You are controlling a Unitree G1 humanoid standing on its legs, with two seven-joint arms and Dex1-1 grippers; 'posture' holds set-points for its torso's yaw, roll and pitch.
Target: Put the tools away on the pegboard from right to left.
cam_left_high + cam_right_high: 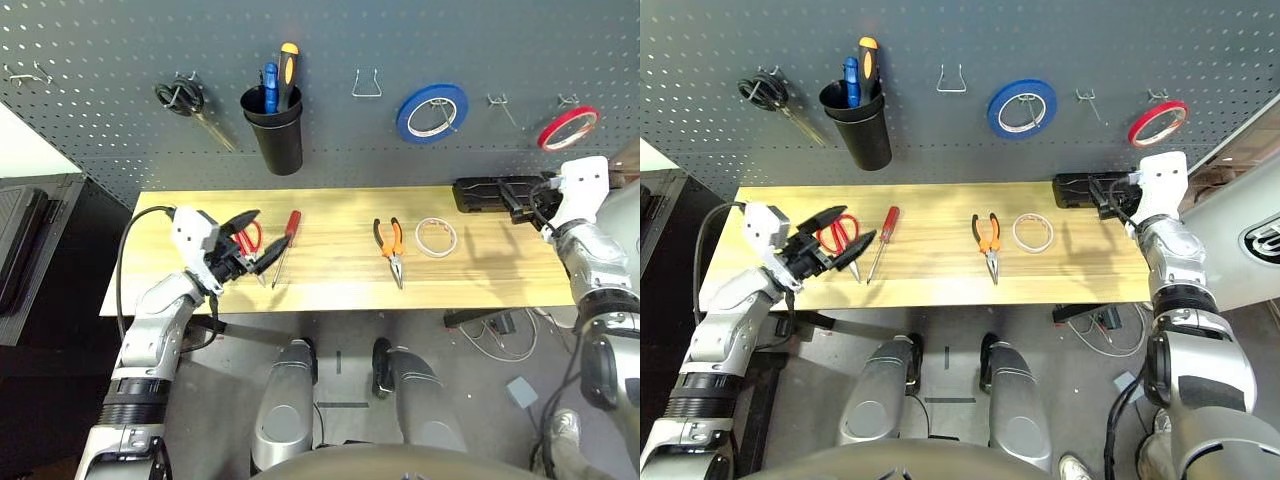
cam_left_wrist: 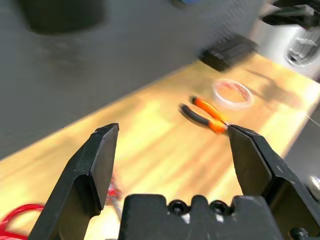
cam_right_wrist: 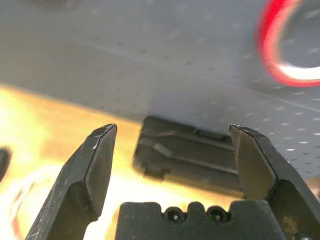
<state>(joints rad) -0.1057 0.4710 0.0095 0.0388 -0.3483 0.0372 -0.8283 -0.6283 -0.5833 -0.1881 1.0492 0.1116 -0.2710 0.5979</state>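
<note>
Reaching in from the left in the left eye view, the left arm holds its wide-open, empty fingers (image 1: pixel 262 243) above the red-handled scissors (image 1: pixel 248 238); the screwdriver (image 1: pixel 287 245) lies just beside them, the pliers (image 1: pixel 391 250) and white tape roll (image 1: pixel 436 237) well apart on the surface (image 1: pixel 340 290), below the pegboard (image 1: pixel 330 110). The left wrist view shows the pliers beyond the spread tips. In the right wrist view the right fingers (image 3: pixel 173 129) gape, empty, toward a black case (image 3: pixel 187 155), near the pegboard.
</note>
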